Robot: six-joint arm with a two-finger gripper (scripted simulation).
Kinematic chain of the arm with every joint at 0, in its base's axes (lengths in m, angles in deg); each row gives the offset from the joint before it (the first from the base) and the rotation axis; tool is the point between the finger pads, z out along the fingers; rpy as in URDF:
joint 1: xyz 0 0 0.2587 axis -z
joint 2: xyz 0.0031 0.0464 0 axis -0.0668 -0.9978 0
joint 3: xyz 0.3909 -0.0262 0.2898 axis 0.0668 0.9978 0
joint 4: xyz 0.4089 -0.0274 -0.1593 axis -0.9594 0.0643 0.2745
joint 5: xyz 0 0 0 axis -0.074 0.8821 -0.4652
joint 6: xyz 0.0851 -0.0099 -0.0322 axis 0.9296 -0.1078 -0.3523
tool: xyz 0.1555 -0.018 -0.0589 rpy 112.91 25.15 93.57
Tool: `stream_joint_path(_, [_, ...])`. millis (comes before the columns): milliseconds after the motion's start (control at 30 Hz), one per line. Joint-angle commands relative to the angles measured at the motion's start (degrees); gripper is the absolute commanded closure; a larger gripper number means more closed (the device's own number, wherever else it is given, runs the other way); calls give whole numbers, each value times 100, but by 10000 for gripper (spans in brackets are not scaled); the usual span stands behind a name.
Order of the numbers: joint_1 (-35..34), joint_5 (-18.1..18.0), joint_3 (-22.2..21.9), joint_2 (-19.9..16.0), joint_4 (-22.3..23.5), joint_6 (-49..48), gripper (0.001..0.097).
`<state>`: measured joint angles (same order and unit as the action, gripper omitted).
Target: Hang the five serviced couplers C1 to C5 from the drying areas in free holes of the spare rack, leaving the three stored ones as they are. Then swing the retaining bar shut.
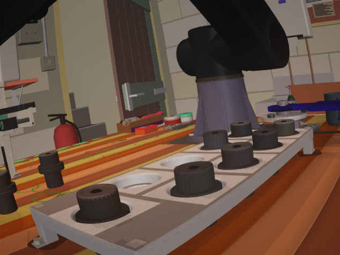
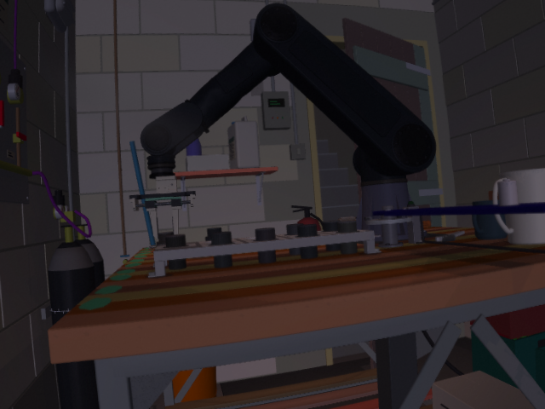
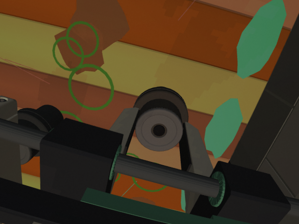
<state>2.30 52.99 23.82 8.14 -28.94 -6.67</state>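
A dark toothed coupler (image 3: pixel 159 120) stands upright on the striped bench top between my fingers, its grey top face and centre hole toward the wrist camera. A second loose coupler (image 1: pixel 51 168) stands on the bench to the left of the spare rack (image 1: pixel 175 189), and the first (image 1: pixel 6 192) stands at the left edge of the side camera. The rack is a pale raised plate that carries several couplers, with two holes empty (image 1: pixel 136 179) (image 1: pixel 181 160). The blue retaining bar (image 1: pixel 304 106) is swung out past the rack's far end. My gripper (image 3: pixel 158 135) is closed on the coupler.
Behind the rack rises the arm's grey base (image 1: pixel 222 107), with a door and a red fire extinguisher (image 1: pixel 65 133) further back. Green rings (image 3: pixel 91 86) and green patches (image 3: pixel 223 126) mark the bench near the gripper. A white mug (image 2: pixel 521 204) stands at the right end.
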Motion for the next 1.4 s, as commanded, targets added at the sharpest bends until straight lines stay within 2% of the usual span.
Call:
stream_joint_path(0, [0, 3, -4, 7, 0, 0, 966])
stream_joint_path(267, [0, 189, -55, 149, 0, 0, 966])
stream_joint_path(867, [0, 1195, -459, 745, 0, 0, 966])
stream_joint_path(1367, [-1, 1292, -508, 792, 0, 0, 966])
